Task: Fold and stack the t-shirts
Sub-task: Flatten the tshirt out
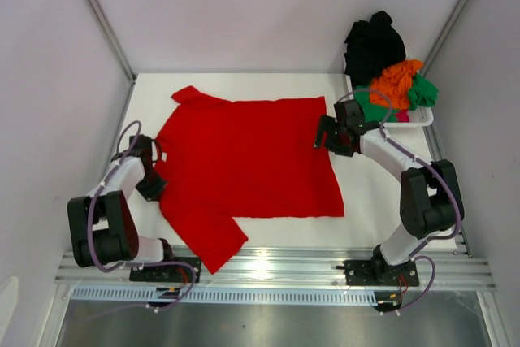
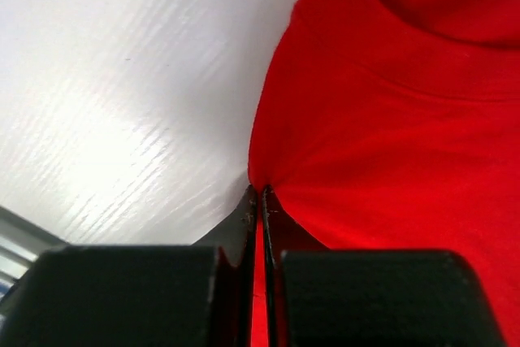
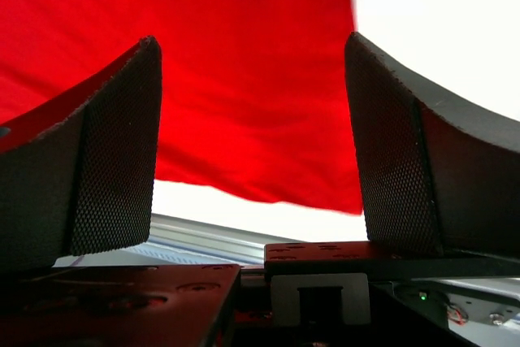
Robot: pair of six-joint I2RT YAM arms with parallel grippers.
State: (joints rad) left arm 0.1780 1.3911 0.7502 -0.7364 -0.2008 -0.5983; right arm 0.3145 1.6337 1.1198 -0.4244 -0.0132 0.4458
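Note:
A large bright red t-shirt (image 1: pixel 252 160) lies spread flat on the white table, collar toward the left and hem toward the right. At the shirt's left edge near the collar, my left gripper (image 1: pixel 158 198) is shut on a pinch of the red cloth (image 2: pixel 390 119); in the left wrist view its jaws (image 2: pixel 262 193) meet with red fabric between them. My right gripper (image 1: pixel 325 137) hovers open over the shirt's right edge, between its corners. Between its wide fingers (image 3: pixel 252 42) the red shirt (image 3: pixel 244 79) and its edge show, with nothing held.
A white basket (image 1: pixel 414 122) at the back right holds a black shirt (image 1: pixel 374 42), an orange shirt (image 1: pixel 396 80), a green shirt (image 1: pixel 422 91) and a bit of pink (image 1: pixel 402 116). A metal rail (image 1: pixel 268 270) runs along the table's near edge.

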